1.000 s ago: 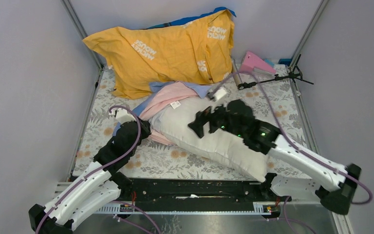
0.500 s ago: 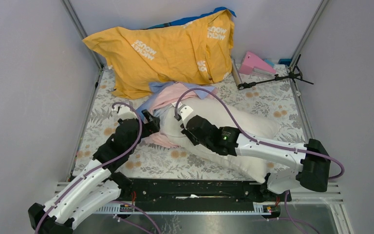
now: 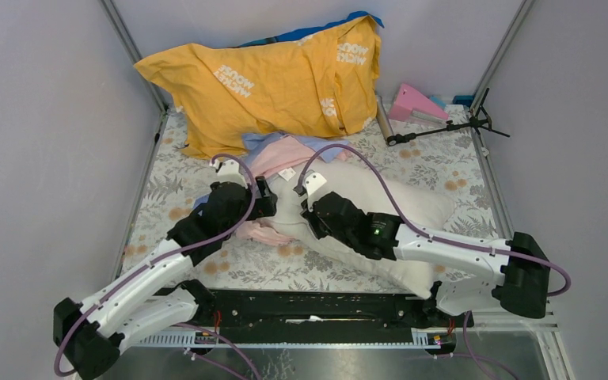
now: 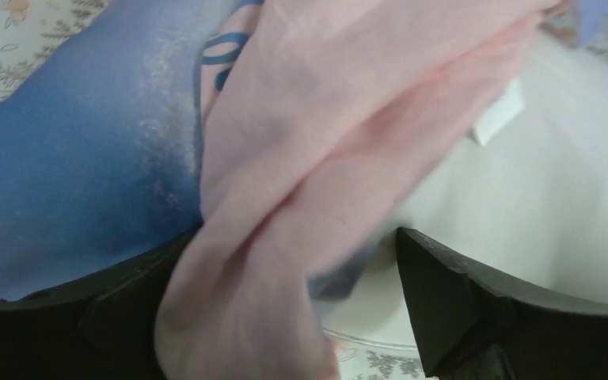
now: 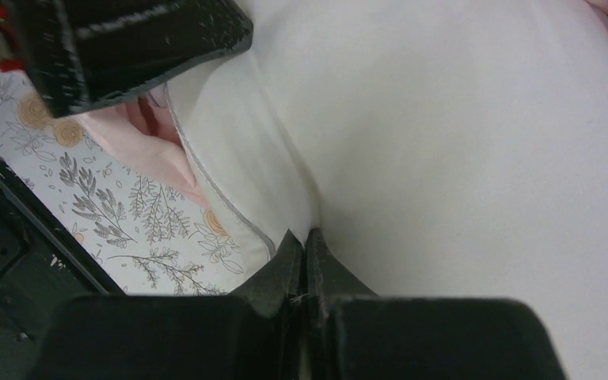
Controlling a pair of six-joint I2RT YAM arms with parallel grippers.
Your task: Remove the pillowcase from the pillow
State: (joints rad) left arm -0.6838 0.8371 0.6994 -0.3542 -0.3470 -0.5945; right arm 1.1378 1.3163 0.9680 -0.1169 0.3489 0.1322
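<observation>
The left arm has swung in to the covered end of the pillow (image 3: 380, 207), where the pillowcase (image 3: 275, 155) lies bunched, mostly peeled off. The left gripper (image 4: 293, 257) straddles a pink fold with its fingers apart. The right gripper (image 5: 305, 241) is pinched together on the pillow's white fabric. Likely next: the left gripper closes and pulls away from the pillow. The arms hide how much of the pillow is still sleeved, and its tag (image 4: 497, 119) is blurred.

white "mickey mouse" lettering, upside down, repeated on the yellow-orange cover (image 3: 285, 79)
</observation>
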